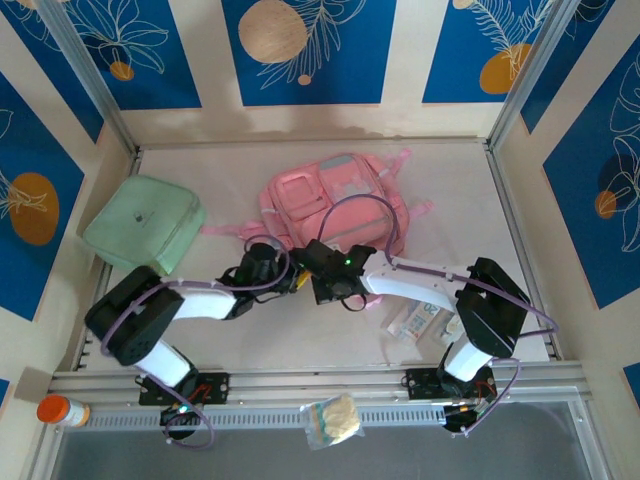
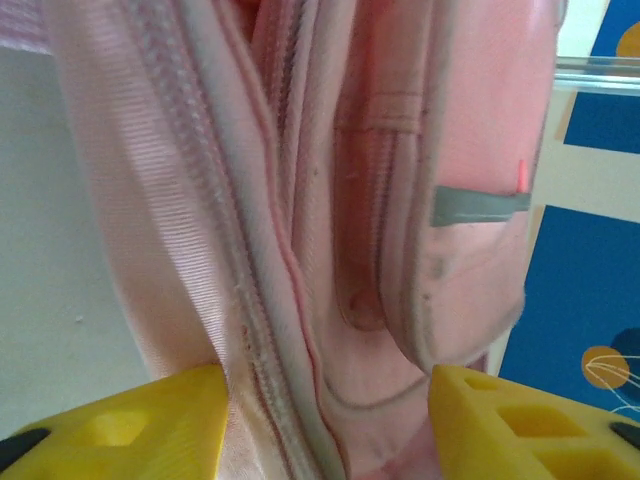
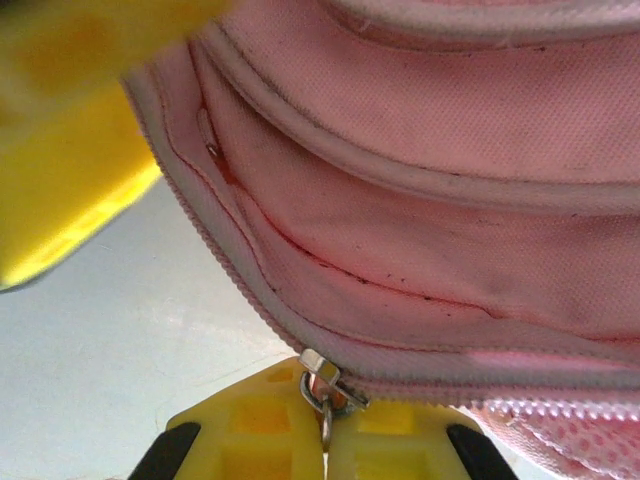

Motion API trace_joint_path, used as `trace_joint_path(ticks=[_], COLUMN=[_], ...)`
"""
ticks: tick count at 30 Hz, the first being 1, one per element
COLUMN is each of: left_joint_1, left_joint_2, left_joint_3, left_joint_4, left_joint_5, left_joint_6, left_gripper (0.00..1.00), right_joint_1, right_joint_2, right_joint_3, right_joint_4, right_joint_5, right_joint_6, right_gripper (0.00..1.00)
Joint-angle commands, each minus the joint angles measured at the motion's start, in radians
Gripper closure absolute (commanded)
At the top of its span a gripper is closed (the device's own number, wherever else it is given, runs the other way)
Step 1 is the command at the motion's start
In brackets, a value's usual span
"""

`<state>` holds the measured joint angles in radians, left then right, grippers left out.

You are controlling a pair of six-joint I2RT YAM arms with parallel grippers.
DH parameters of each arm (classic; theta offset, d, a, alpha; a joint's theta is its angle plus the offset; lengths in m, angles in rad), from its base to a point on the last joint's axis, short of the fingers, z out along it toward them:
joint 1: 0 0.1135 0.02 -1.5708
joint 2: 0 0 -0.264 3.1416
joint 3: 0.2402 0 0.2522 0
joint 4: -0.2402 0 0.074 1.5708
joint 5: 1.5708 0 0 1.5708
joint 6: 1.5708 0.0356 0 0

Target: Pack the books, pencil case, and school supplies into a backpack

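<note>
Closeups show left claw [image 2: 328,440] open around backpack [image 1: 335,200] fabric, right claw [image 3: 325,425] pinching zip pull [image 3: 320,385] low in frame; overhead adds supplies [image 1: 418,322] lower right on bench [image 1: 290,345].

I record a pale, plain table [image 1: 250,345]. Lying directly on it:
- the pink backpack [image 1: 335,205], flat at centre rear;
- a mint-green pouch [image 1: 145,222] at the left rear, apart from the backpack;
- the school supplies [image 1: 418,322], a white packet and small pieces, towards the right front.
</note>
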<state>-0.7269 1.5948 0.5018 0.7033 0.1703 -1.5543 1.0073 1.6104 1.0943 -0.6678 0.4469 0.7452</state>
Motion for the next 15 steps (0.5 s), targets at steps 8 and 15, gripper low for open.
trace_joint_path(ticks=[8, 15], left_joint_1=[-0.04, -0.036], left_joint_2=[0.131, 0.027], left_joint_3=[0.006, 0.029], left_joint_4=[0.224, 0.03], left_joint_5=[-0.089, -0.121], left_joint_6=[-0.091, 0.018], left_gripper=[0.93, 1.0], right_joint_1=[0.02, 0.018], right_joint_2=[-0.002, -0.016], right_joint_3=[0.045, 0.062], right_joint_4=[-0.037, -0.081], right_joint_5=[0.036, 0.076], right_joint_6=[0.016, 0.011], right_gripper=[1.0, 1.0])
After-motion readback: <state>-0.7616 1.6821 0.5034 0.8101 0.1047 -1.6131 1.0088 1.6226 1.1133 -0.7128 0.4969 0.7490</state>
